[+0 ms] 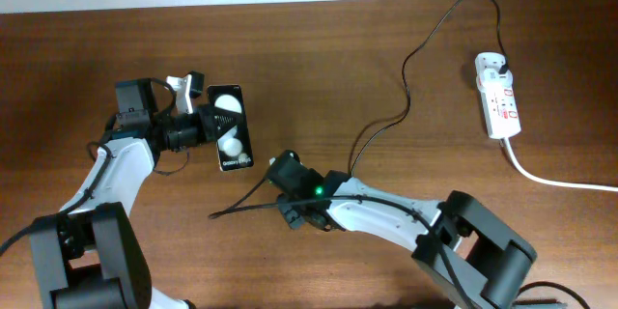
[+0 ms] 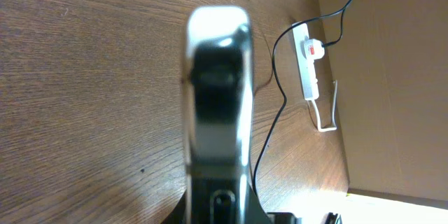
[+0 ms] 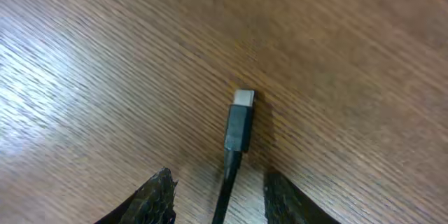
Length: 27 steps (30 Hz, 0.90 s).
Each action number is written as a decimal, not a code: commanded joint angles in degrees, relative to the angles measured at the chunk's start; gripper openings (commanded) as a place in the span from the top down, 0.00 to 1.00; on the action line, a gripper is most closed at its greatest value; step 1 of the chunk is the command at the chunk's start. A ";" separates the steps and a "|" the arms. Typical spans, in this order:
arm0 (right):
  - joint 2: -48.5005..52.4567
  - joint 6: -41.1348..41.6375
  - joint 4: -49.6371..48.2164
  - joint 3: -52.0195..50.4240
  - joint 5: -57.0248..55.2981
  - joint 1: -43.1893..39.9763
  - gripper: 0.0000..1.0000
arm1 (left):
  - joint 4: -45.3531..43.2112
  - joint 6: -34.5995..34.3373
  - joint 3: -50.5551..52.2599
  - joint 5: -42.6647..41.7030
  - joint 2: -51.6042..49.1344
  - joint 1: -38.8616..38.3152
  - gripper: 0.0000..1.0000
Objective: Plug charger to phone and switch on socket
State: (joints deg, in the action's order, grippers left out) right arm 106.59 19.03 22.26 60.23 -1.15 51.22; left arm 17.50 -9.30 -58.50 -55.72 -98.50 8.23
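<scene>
My left gripper [image 1: 205,127] is shut on the phone [image 1: 230,140], a black smartphone with two white round spots on its screen, at the table's left. In the left wrist view the phone [image 2: 217,91] shows edge-on, upright in my jaws [image 2: 218,206]. The charger's thin black cable [image 1: 406,106] runs from the socket [image 1: 498,106] to my right gripper [image 1: 285,195]. In the right wrist view its small black plug [image 3: 240,122] lies on the wood just ahead of my open fingers [image 3: 222,197], and the cable passes between them untouched.
The socket's thick white cord [image 1: 555,180] trails off to the right edge. The socket [image 2: 308,63] and the black cable [image 2: 273,126] also show in the left wrist view. The wall runs along the table's far edge.
</scene>
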 commanded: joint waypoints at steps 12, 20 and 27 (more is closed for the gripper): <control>0.85 -0.15 -0.83 0.70 -1.27 0.13 0.67 | -0.26 -0.48 -0.24 -2.34 1.66 0.02 1.00; 0.85 -0.15 -0.63 0.70 -1.25 0.13 0.71 | -0.26 -0.48 -0.24 -2.32 1.66 0.02 1.00; 0.83 -0.13 -0.20 0.70 -0.83 0.13 0.71 | -0.26 -0.48 -0.24 -2.32 1.66 0.04 1.00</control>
State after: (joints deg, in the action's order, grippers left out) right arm 106.78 19.05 21.65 60.23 -1.52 51.22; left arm 17.50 -9.30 -58.50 -55.72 -98.50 8.23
